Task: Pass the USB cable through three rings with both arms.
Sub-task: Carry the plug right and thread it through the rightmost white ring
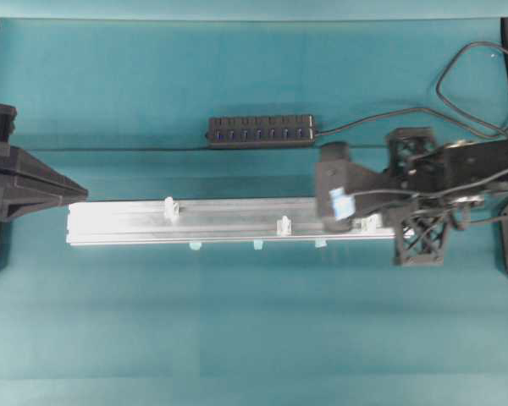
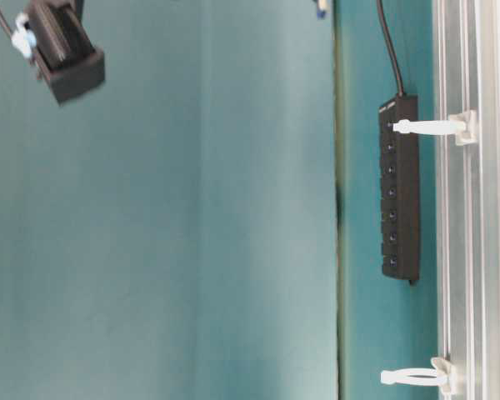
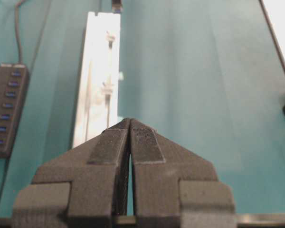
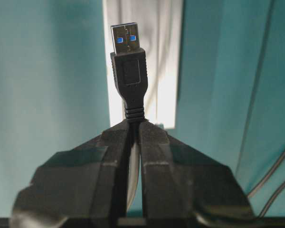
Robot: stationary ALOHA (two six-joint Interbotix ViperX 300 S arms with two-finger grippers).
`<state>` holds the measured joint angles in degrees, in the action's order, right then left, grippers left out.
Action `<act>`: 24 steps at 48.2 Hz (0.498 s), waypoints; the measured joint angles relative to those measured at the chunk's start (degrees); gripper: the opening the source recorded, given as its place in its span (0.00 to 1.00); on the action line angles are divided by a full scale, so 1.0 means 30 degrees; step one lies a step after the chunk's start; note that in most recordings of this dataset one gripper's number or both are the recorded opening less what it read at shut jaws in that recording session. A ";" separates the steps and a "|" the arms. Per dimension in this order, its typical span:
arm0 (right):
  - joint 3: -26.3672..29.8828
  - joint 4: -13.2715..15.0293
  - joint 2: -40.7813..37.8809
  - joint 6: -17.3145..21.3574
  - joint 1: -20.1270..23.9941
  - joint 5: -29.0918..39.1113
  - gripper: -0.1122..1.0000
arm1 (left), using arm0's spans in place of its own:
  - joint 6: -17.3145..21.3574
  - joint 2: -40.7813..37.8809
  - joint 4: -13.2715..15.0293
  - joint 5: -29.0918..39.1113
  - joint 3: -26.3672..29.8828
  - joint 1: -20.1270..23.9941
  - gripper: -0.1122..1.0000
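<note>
My right gripper (image 4: 135, 124) is shut on the USB cable just behind its black plug (image 4: 128, 66). The plug's silver tip points along the aluminium rail (image 4: 142, 57). From overhead, the right gripper (image 1: 328, 184) hangs above the rail's right part, near the right ring (image 1: 368, 223). The middle ring (image 1: 283, 225) and left ring (image 1: 171, 207) stand upright on the rail (image 1: 229, 220). My left gripper (image 1: 81, 190) is shut and empty, just off the rail's left end. In the left wrist view the left gripper (image 3: 129, 121) faces down the rail (image 3: 97, 71).
A black multi-port hub (image 1: 261, 131) lies behind the rail, and its cable runs off to the right. Loose black cable loops (image 1: 457, 76) lie at the back right. Pale teal tabs (image 1: 258, 245) line the rail's front edge. Teal cloth covers the table.
</note>
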<state>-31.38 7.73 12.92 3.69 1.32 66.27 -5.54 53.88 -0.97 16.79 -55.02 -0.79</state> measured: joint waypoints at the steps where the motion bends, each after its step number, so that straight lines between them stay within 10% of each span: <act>1: -0.0146 0.0000 0.0176 0.0117 -0.0029 0.0000 0.02 | 0.0000 0.0000 0.0000 0.0000 -0.0029 0.0029 0.12; 24: -0.3281 0.0029 0.3164 0.2109 -0.0176 -0.0059 0.02 | 0.0000 0.0088 0.0029 0.0000 0.0000 0.0146 0.12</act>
<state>-41.22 7.82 22.41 10.02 0.79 66.09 -5.54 54.14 -0.88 16.79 -55.02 -0.35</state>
